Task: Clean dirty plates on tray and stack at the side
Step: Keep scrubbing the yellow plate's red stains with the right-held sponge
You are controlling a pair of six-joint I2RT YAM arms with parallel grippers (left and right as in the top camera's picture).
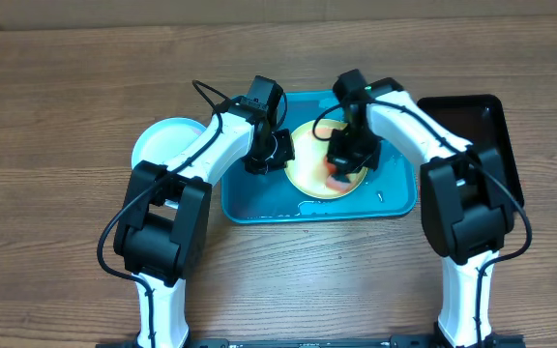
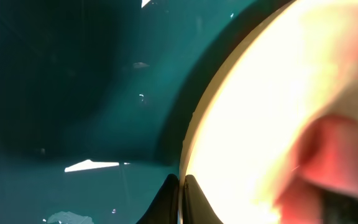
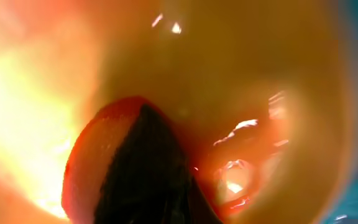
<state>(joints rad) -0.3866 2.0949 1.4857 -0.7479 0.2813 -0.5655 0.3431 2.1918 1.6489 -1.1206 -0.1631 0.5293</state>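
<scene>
1. Tray (image 1: 259, 205): teal-blue plastic, rectangular, with rounded corners and a raised rim. Its glossy floor is being shown with small glints in the left wrist view. It is sitting at the middle of a wood-grain table (image 1: 56, 97).
2. Yellow plate (image 1: 307, 162): round, pale yellow, smooth and shiny. It is being kept on the tray's floor, right of centre.
3. A wet red smear (image 3: 235, 183) is being shown on the plate's face, close beside the right arm's tool.
4. Blue plate (image 1: 158, 145): round and light blue. It is being seen flat on the table, just beside the tray's left end and off the tray.
5. Black tray (image 1: 472, 121): smaller and dark, a rounded rectangle, being seen past the teal tray's right end.
6. Count: two plates are being seen, one yellow and one blue, along with two trays and two arms. Whether another plate lies under the yellow one cannot be told.
7. Left gripper (image 1: 267, 155): the arm, white links with black joints, is being bent inward from the left. The wrist is being pointed down at the yellow plate's left rim. The fingertips are clamped on that rim, with only a thin slit between them.
8. Right gripper (image 1: 344, 159): the arm is being reached in from the right, with the wrist pitched down over the plate's middle. It is clenched on a red-orange wad (image 1: 335, 178), which is being held low at the plate's face. The wad's material cannot be told, because the right wrist view is too blurred.
</scene>
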